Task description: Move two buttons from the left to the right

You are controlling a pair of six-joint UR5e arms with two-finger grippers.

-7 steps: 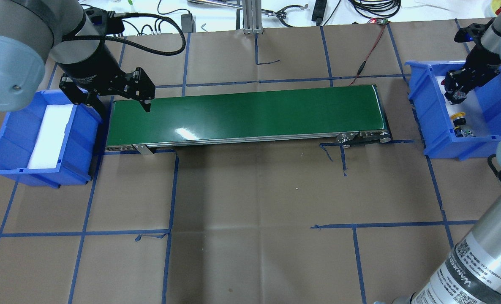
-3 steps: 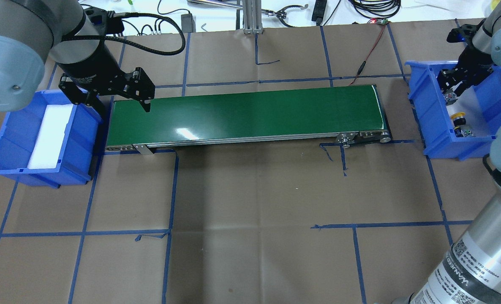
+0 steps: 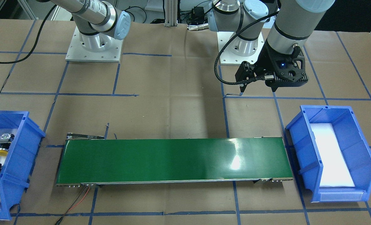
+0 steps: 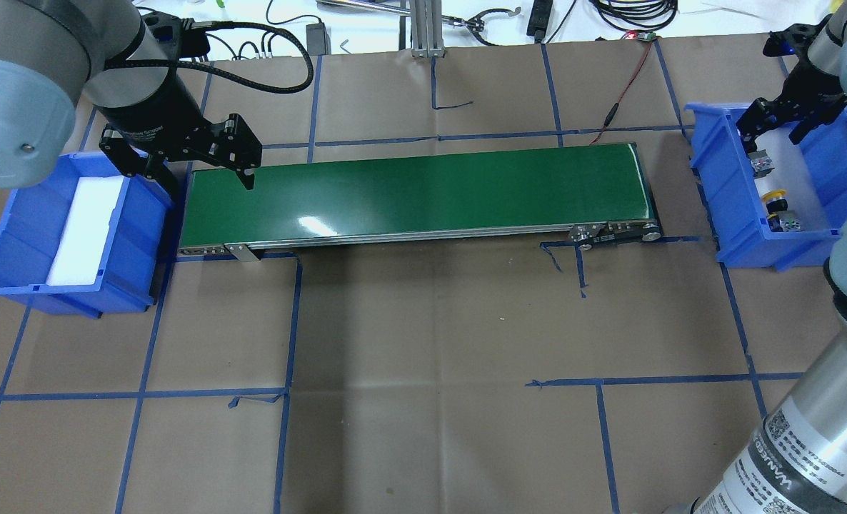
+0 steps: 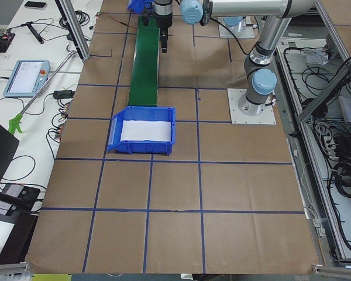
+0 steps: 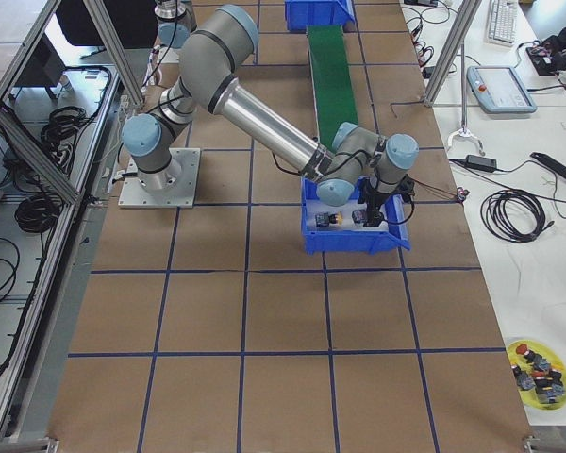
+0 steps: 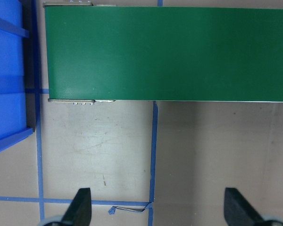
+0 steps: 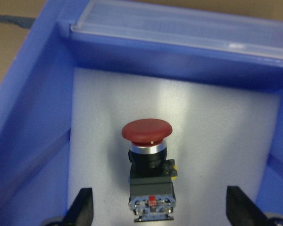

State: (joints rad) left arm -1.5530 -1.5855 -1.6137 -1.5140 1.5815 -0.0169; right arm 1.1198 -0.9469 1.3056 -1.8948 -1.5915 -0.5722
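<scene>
Bright, even light falls from overhead, so your shadows on the brown paper-covered table [image 4: 423, 321] stay soft. The glossy green conveyor belt [image 4: 409, 189] throws a white glare patch towards its left end, and the white foam pad [image 3: 331, 156] washes out. In your right wrist view, the dark fingertips [image 8: 82, 207] of the right tool [image 8: 155, 209] blur.

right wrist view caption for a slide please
Open right gripper above a red push-button resting on white foam in a blue bin
</scene>
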